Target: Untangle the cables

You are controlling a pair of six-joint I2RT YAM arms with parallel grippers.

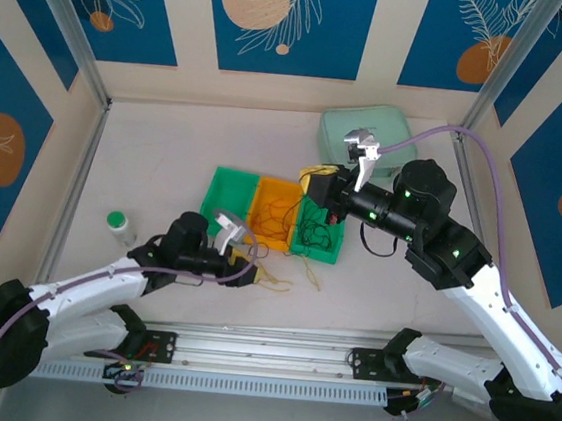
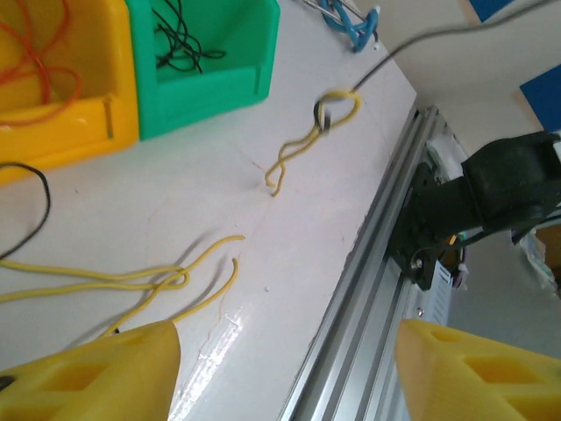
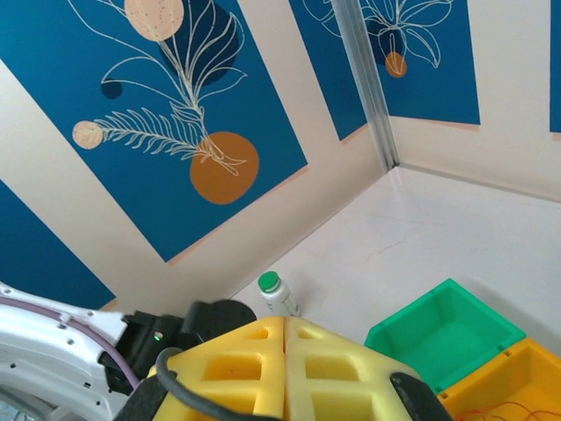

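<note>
The left arm (image 1: 80, 300) and right arm (image 1: 497, 304) are white shells with black joints, green lights (image 1: 399, 194) glowing just behind the right claw (image 1: 312, 184), a lilac-grey cable (image 1: 440, 135) trailing back from it, and chunky yellow fingers (image 3: 237, 368) with moulded recesses.

The surface (image 2: 289, 254) is white and glossy, catching soft reflections, and the rail (image 2: 351, 324) along its edge is ribbed, brushed metal. The green bin (image 2: 219, 61) and yellow bin (image 2: 79, 114) are smooth, slightly shiny plastic, while the thin yellow cables (image 2: 131, 277) have a smooth sheath. The fingers (image 2: 96, 377) of the left tool (image 2: 287, 333) look like matt yellow plastic with a faintly grainy face.
</note>
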